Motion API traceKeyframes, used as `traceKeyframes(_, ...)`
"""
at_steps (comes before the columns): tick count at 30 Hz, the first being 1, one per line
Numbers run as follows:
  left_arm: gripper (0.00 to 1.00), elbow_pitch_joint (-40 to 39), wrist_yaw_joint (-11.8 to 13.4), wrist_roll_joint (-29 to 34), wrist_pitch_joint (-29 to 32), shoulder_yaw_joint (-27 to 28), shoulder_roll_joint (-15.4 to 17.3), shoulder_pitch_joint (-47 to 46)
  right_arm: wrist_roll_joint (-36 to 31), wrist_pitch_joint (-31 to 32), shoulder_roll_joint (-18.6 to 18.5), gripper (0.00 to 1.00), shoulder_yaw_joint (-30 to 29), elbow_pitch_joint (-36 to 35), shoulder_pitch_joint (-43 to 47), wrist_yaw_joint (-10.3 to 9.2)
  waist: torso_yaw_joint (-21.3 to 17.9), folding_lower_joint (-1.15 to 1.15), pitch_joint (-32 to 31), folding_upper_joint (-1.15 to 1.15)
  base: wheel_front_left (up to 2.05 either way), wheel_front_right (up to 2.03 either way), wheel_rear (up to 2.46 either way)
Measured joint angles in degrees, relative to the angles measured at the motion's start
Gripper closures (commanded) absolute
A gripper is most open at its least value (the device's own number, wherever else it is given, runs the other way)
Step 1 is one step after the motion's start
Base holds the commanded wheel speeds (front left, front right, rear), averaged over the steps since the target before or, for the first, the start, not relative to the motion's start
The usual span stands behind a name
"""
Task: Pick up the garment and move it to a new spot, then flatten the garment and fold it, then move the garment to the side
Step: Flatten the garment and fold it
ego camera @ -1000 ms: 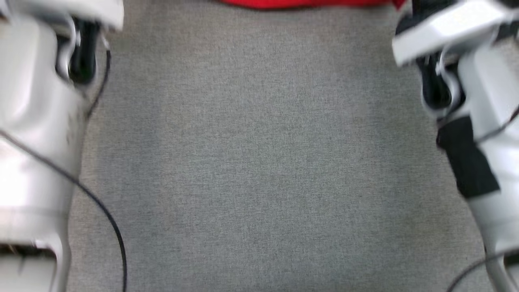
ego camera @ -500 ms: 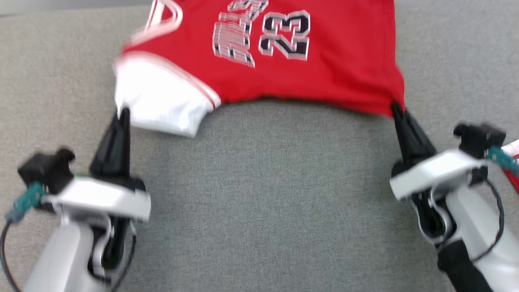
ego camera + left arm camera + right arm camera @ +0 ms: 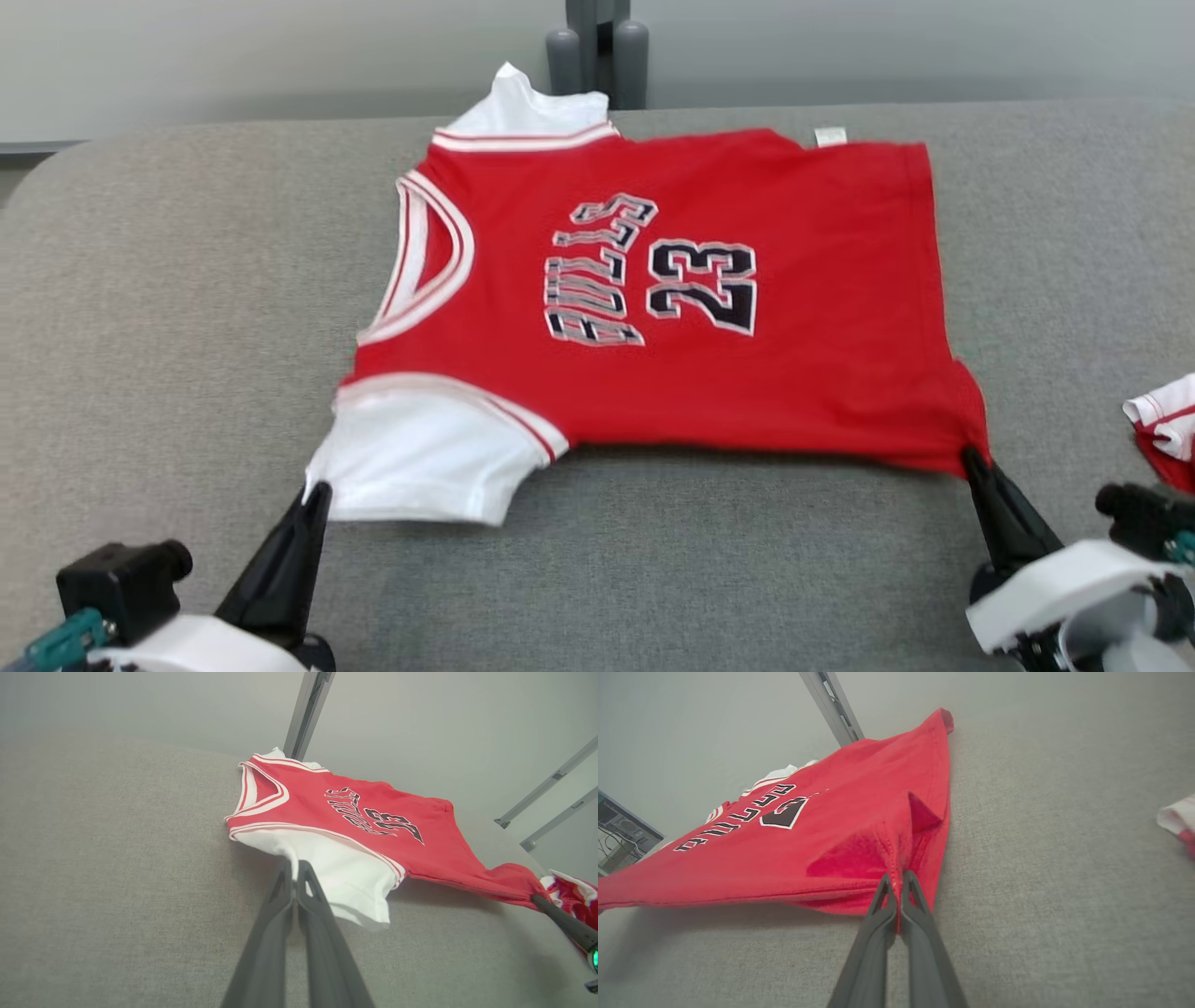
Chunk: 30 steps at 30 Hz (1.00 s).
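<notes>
A red basketball garment [image 3: 709,373] with white sleeves and the number 23 lies spread on the grey table, neckline to the left. My left gripper [image 3: 317,493] is shut on the near white sleeve [image 3: 322,868], seen pinched at the tips of my left gripper [image 3: 294,865] in the left wrist view. At the near right, my right gripper [image 3: 971,457] is shut on the garment's red hem corner [image 3: 896,858], which is pulled into a raised peak at my right gripper [image 3: 895,879]. The near edge is lifted slightly off the table.
The grey cloth-covered table [image 3: 168,308] runs wide on both sides of the garment. Another red and white piece of clothing [image 3: 1162,425] lies at the right edge. A grey post [image 3: 597,47] stands behind the table's far edge.
The head camera has tilted up, so the whole garment and the table's far edge have come into view. Both grippers stay shut on their corners.
</notes>
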Motion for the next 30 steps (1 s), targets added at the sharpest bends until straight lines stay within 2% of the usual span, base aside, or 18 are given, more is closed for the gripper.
traceKeyframes(6, 1.00, -6.5, 3.4, -0.5, 3.5, -0.1, 0.9, 6.6, -4.7, 5.4, 2.9, 1.00, -7.7, -8.0, 9.2, 0.00, 1.7, 0.00, -1.5, 0.00, 0.00, 0.00, 0.00)
traceKeyframes(11, 1.00, -8.9, 4.8, -1.0, 5.8, -0.9, 1.4, 9.9, -9.6, 10.4, 7.2, 1.00, -13.2, -16.0, 16.2, 0.00, 2.0, 0.00, -2.0, 0.00, 0.00, 0.00, 0.00)
traceKeyframes(15, 1.00, -10.7, 5.8, -1.0, 7.2, -1.2, 2.1, 11.2, -12.4, 14.4, 9.3, 1.00, -15.8, -22.6, 20.7, 0.00, 1.5, 0.00, -1.9, 0.00, 0.00, 0.00, 0.00)
traceKeyframes(19, 1.00, -11.9, 6.2, -0.9, 8.1, -1.1, 2.7, 11.3, -14.0, 17.4, 10.1, 1.00, -16.7, -27.1, 22.6, 0.00, 0.4, 0.00, -1.6, 0.00, 0.00, 0.00, 0.00)
traceKeyframes(24, 1.00, -12.2, 6.4, -0.5, 8.6, -0.7, 3.4, 9.8, -15.3, 19.9, 10.3, 1.00, -16.6, -29.5, 22.2, 0.00, -0.8, 0.00, -0.6, 0.00, 0.00, 0.00, 0.00)
traceKeyframes(30, 1.00, -10.9, 3.9, -0.1, 8.7, -0.7, 4.0, 2.9, -15.8, 22.3, 10.4, 1.00, -15.4, -29.5, 16.7, 0.00, -1.4, 0.00, 1.8, 0.00, 0.00, 0.00, 0.00)
